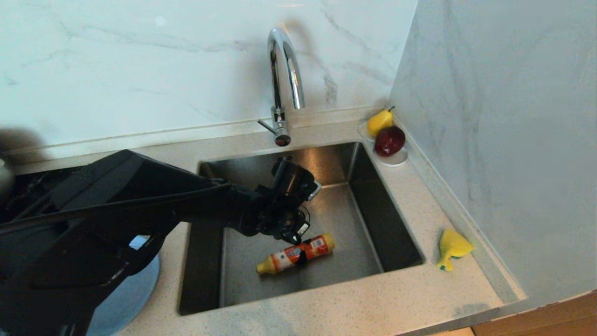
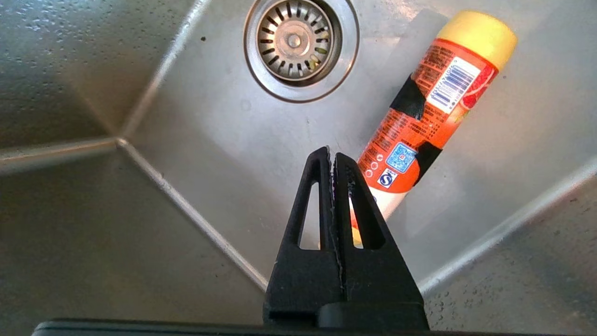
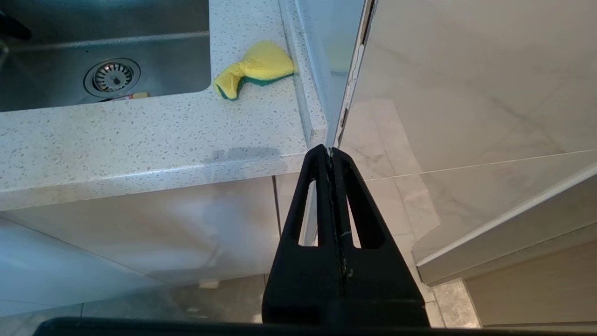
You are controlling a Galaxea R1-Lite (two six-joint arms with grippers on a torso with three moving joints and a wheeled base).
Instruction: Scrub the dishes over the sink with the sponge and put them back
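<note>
My left gripper (image 1: pixel 295 239) hangs over the steel sink (image 1: pixel 347 219), shut with nothing between its fingers (image 2: pixel 332 151). Its tips hover just above an orange bottle with a yellow cap (image 1: pixel 296 254) (image 2: pixel 433 107) that lies on the sink floor near the round drain (image 2: pixel 301 44). The yellow sponge with its green layer (image 1: pixel 452 247) (image 3: pixel 256 67) lies crumpled on the counter right of the sink, against the side wall. A light-blue plate (image 1: pixel 128 294) rests on the counter left of the sink, mostly covered by my left arm. My right gripper (image 3: pixel 330 148) is shut and empty, parked below the counter's front right corner.
A tall curved chrome tap (image 1: pixel 284 70) rises behind the sink. A white saucer (image 1: pixel 396 159) with a yellow pear (image 1: pixel 380 122) and a red apple (image 1: pixel 389 140) sits in the back right corner. Marble walls close the back and right side.
</note>
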